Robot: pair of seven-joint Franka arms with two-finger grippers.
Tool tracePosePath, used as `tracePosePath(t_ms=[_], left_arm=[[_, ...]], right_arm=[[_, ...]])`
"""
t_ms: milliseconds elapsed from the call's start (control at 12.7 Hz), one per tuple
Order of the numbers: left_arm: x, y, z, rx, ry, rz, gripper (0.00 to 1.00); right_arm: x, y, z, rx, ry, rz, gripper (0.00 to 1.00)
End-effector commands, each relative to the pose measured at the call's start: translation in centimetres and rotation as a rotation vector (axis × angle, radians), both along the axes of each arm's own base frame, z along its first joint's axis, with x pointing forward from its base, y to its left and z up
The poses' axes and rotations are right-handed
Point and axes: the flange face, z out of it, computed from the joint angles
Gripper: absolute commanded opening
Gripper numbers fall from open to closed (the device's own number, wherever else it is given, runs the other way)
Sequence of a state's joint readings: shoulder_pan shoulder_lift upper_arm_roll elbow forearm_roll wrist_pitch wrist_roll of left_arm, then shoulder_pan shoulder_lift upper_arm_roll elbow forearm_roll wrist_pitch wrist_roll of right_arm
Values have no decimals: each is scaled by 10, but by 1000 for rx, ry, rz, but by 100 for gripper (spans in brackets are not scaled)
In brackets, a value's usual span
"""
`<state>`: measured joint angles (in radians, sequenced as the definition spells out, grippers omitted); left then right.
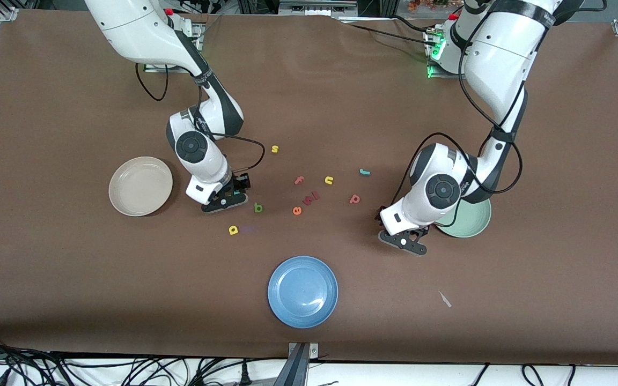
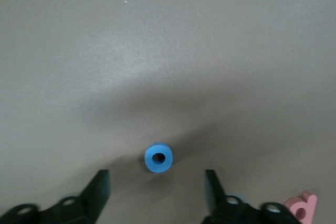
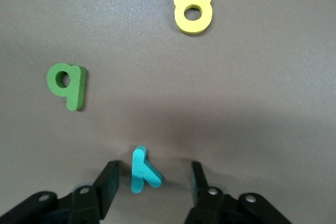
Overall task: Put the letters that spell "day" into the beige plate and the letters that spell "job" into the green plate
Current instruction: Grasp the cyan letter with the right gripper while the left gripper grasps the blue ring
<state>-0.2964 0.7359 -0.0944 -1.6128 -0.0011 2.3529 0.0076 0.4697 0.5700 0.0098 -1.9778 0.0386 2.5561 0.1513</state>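
grasping is the step in hand: cyan y lies on the worktop between the right gripper's parted jaws; blue o sits ahead of the left gripper's parted jaws. next, each should pinch and lift. beige plate, middle-left of frame, and green plate, middle-right, hold no letters.

I see a brown-covered table carrying three round shallow plates: beige, pale green, blue. Small foam letters lie scattered between them: yellow a, green b, cyan y, blue ring o.
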Motion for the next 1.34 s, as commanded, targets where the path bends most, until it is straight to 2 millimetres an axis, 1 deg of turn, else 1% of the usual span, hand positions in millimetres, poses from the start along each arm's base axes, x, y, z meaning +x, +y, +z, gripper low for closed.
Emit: tracePosePath(t_ms=[0,157,236,315,393,472,551,629,708,787,865,944,1022,1101,1180,1258], left_arm=[[1,-5,-12,50,-24,-73,63],[4,-6,-13,38,-55,-72,61],[3,-6,-20,36,-57,-71,60],[4,-6,-20,32,-64,-71,53],[4,-6,-22,34,-62,-72,45],[4,-6,-22,34,-62,-74,38],[3,-7,-22,34,-62,-75,28],[3,-6,-23,35,-61,-74,16],[4,-6,-19,33,-61,-67,4],[4,-4,-17,36,-57,-61,2],[4,-2,-10,40,-52,-61,2],[6,6,2,52,-30,-52,3],[4,8,21,66,-4,-47,3],[2,15,38,85,30,-38,3],[2,27,51,98,56,-25,3],[6,51,57,107,79,-5,3]], right_arm=[[1,0,-1,5,-13,16,55],[0,1,-2,5,-11,18,47],[0,1,-2,5,-11,18,44],[-1,2,-2,5,-11,19,41],[-1,3,-2,5,-11,19,35],[-1,3,-2,5,-11,19,31],[-1,3,-2,6,-12,19,27],[-1,4,-2,8,-15,18,24],[0,4,-2,10,-19,15,23],[-1,4,-3,9,-17,14,20],[-1,4,-4,9,-16,14,16],[3,5,0,14,-25,16,12],[13,2,11,13,-21,13,10],[25,-10,23,-4,15,15,10],[36,-15,37,-12,48,32,10],[41,-29,47,-27,63,19,10]])
